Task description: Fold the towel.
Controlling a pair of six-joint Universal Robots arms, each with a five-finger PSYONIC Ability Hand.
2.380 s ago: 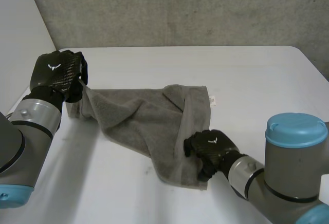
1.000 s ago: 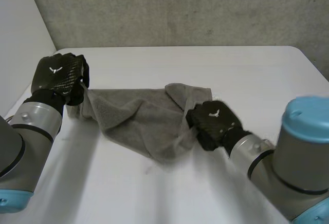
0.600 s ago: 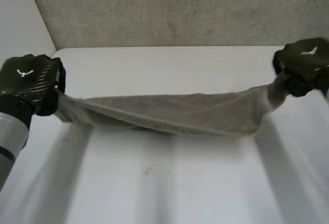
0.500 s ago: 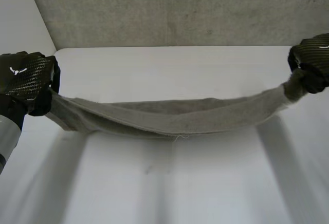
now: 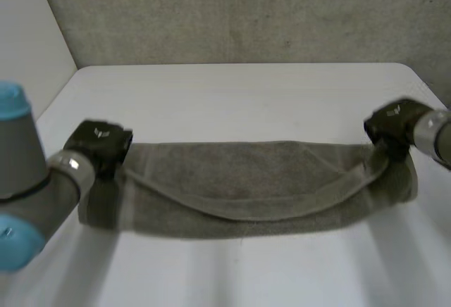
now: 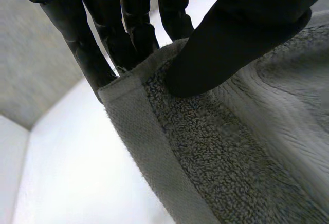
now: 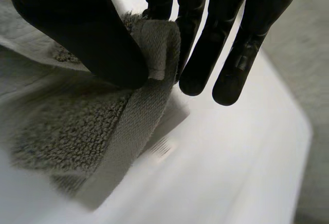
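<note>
One white table (image 5: 239, 89) takes up most of the head view, with a rough grey wall (image 5: 232, 11) rising behind its far edge. Across the table's middle a grey towel (image 5: 246, 187) is stretched out in a long band from one side to the other. It is doubled lengthwise, and the upper layer's edge sags in a shallow curve over the layer beneath. The band's ends are held up off the table.

At the towel's left end the left arm (image 5: 28, 180) comes in from the near side, and at the towel's other end the right arm (image 5: 440, 134) comes in from the table's right edge.

At its end, the left hand (image 5: 99, 145) is clamped on a corner. In its wrist view the thumb (image 6: 247, 34) presses down on the terry pile just inside the hem, and the fingers (image 6: 128, 23) lie behind the hem's edge.

Over at the opposite end, the right hand (image 5: 391, 125) pinches the towel's bunched corner. There the thumb (image 7: 87, 34) squeezes a rolled fold of hem against the fingers (image 7: 205, 44). A small white label (image 7: 167, 126) juts from the towel just below that fold.
</note>
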